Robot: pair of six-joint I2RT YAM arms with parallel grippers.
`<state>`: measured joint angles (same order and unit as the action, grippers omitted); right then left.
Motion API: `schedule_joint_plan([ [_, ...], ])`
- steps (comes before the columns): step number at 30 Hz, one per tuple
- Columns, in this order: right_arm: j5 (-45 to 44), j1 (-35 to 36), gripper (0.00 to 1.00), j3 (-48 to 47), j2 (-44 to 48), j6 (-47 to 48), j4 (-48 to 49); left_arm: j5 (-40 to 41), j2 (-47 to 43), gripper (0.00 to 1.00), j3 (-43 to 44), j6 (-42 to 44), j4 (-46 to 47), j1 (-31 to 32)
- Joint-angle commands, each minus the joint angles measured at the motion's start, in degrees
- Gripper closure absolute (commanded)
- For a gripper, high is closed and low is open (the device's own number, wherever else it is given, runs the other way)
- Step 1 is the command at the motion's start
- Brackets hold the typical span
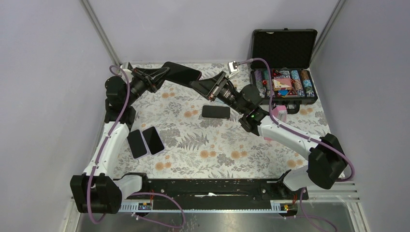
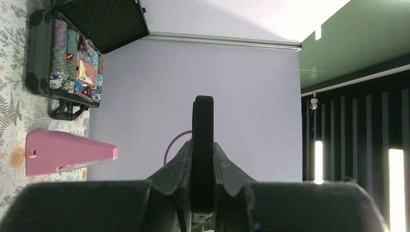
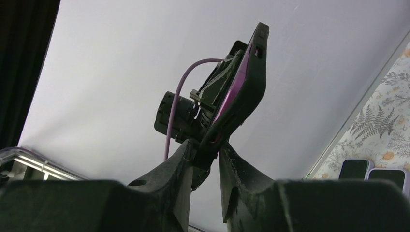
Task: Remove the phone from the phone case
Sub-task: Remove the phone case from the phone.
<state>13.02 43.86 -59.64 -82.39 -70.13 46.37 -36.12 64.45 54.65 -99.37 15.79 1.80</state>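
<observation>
Looks mid-separation: left gripper (image 1: pixel 161 74) and right gripper (image 1: pixel 197 85) both clamp the raised phone case (image 1: pixel 183 72) – next, one must peel it off the phone (image 3: pixel 233 92) without slipping

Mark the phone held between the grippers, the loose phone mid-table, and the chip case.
held phone (image 1: pixel 183 72): top view, middle of its dark face.
loose phone (image 1: pixel 216 111): top view, centre of its face.
chip case (image 1: pixel 284 48): top view, foam of its open lid.

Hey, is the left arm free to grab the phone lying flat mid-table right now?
Probably not yet. The left gripper is shut on the cased phone, held aloft with the right gripper; the flat phone lies uncovered nearby.
</observation>
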Motion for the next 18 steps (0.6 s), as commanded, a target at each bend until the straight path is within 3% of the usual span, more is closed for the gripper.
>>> schedule_joint_plan([
  [1, 4.2, 0.6, 0.73, -0.5, -0.5, 5.0, 7.7, 1.3, -2.0, 1.00, -1.1, -5.5, -0.4, 0.0],
  [6, 6.9, 0.6, 0.82, 1.4, 1.1, 14.1, 5.1, -1.4, -1.0, 1.00, -8.4, -15.2, 6.0, 0.0],
  [12, 11.7, 0.6, 0.85, 2.4, 2.7, 22.2, 4.3, -5.8, 0.0, 1.00, -13.1, -25.3, 13.5, 0.2],
  [18, 15.5, 0.6, 0.92, 2.4, 2.0, 24.6, 5.8, -7.0, -0.7, 1.00, -13.8, -27.2, 14.0, 0.3],
])
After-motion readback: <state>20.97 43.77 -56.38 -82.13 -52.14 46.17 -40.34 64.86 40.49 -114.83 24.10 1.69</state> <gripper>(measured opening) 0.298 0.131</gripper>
